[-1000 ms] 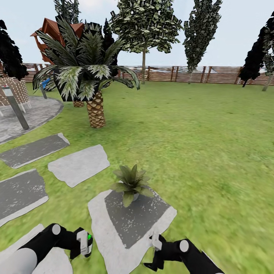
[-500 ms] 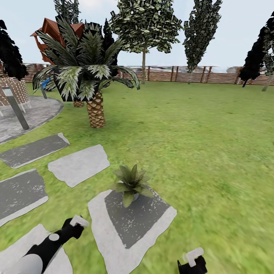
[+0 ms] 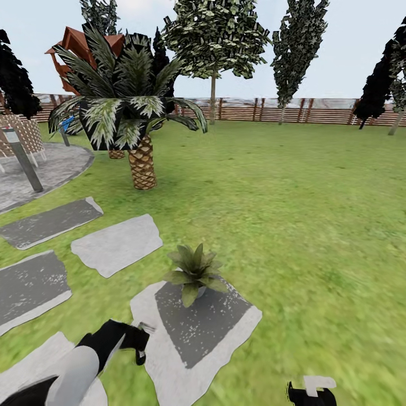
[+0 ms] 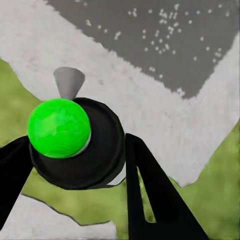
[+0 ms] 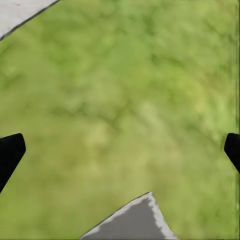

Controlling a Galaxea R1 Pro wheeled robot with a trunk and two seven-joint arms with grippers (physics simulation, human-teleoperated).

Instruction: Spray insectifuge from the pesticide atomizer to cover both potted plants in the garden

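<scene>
A potted plant [image 3: 194,270], a low green rosette in a small grey pot, stands on a grey stepping stone [image 3: 169,338] in the lawn just ahead. My left gripper [image 3: 139,341] hovers at that stone's near left edge, short of the plant. It is shut on the pesticide atomizer [image 4: 75,145], a black round body with a green cap and a grey cone nozzle, held over the stone. My right gripper [image 3: 313,389] sits low at the picture's bottom right, over grass. In the right wrist view, the right gripper [image 5: 120,150] is open, with nothing between its fingers.
More stepping stones [image 3: 115,243] lie to the left, leading to a round paved patio [image 3: 45,169] with a post [image 3: 22,158]. A palm [image 3: 141,163] stands beyond the plant. Open lawn [image 3: 304,225] stretches right to a slatted wooden fence [image 3: 282,110].
My left arm has swung inward and now reaches toward the stone with the atomizer. My right arm has dropped back toward the bottom right corner. The camera has stayed put.
</scene>
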